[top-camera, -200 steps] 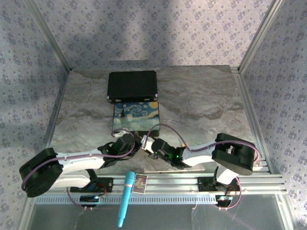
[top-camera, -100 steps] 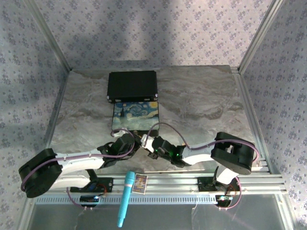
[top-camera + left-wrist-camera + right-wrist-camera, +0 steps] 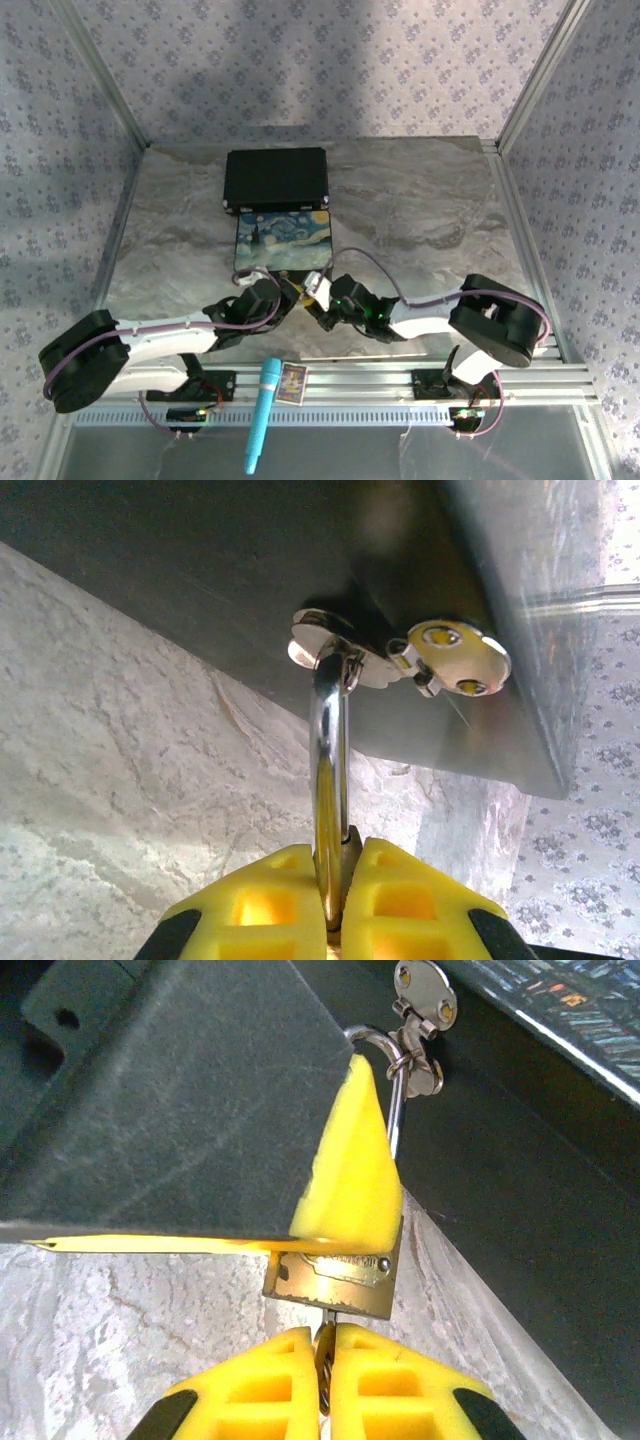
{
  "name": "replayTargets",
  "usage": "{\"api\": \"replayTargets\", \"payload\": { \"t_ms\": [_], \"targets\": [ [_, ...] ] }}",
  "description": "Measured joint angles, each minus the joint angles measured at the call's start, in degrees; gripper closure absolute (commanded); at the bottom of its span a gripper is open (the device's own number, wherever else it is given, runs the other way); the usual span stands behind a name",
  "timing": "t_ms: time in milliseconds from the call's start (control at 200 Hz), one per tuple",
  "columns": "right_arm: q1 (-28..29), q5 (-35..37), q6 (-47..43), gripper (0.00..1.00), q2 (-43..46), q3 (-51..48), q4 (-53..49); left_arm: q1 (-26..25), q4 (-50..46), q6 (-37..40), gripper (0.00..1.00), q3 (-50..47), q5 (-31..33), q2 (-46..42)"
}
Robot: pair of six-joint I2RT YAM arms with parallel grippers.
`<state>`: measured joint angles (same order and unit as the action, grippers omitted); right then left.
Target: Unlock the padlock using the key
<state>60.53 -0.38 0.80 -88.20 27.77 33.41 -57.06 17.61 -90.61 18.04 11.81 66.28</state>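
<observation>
below boxy brass padlock (image 3: pixel 335 1280), thin key (image 3: pixel 322 1341)

Painted box (image 3: pixel 283 247), Starry Night lid, just beyond left gripper (image 3: pixel 284 297) and right gripper (image 3: pixel 308 293). Silver hasp plate (image 3: pixel 455 658) with brass rivets on box's dark front wall, ahead of left gripper. Black case (image 3: pixel 277 178) right behind box, farther from grippers. Teal pen-like tool (image 3: pixel 262 412) and small picture card (image 3: pixel 292 381) side by side on aluminium rail (image 3: pixel 400 385), nearer than grippers. Marble-look tabletop (image 3: pixel 430 200) below. Floral wallpaper walls (image 3: pixel 300 60) around.
</observation>
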Motion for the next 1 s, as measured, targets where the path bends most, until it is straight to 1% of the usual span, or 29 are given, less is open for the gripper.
{"api": "replayTargets", "payload": {
  "t_ms": [105,230,355,415,505,615,755,905,1000],
  "targets": [
    [-1.97,-3.48,2.25,0.92,1.88,-2.03,2.19,-0.31,0.66,-0.04,1.0,0.0,-0.48,-0.79],
    [-3.67,-6.88,4.15,0.92,3.19,-2.23,2.43,-0.31,1.29,-0.09,1.0,0.0,-0.46,-1.88],
    [-5.44,-10.73,7.02,0.9,3.3,-2.23,2.38,-0.33,1.44,-0.13,1.0,0.0,-0.48,-2.08],
    [-5.99,-11.47,8.44,0.84,3.3,-2.23,2.4,-0.33,1.68,-0.15,1.0,0.0,-0.48,-2.08],
    [-6.32,-11.15,10.05,0.78,3.45,-2.58,2.47,-0.33,1.68,-0.17,1.0,0.0,-0.48,-2.12],
    [-7.04,-10.97,12.96,0.67,3.61,-3.15,2.6,-0.31,1.64,-0.15,1.0,0.0,-0.44,-2.12],
    [-8.41,-11.52,16.94,0.6,3.65,-3.85,3.37,-0.31,1.9,-0.26,1.0,0.0,-0.22,-2.14],
    [-8.92,-11.65,19.39,0.46,3.91,-4.9,3.72,-0.31,1.84,-0.59,1.0,-0.46,0.0,-2.43],
    [-9.86,-9.4,20.37,0.41,3.93,-5.38,3.63,-0.33,0.15,-0.52,1.0,-1.25,-0.07,-2.67]
  ]
}}
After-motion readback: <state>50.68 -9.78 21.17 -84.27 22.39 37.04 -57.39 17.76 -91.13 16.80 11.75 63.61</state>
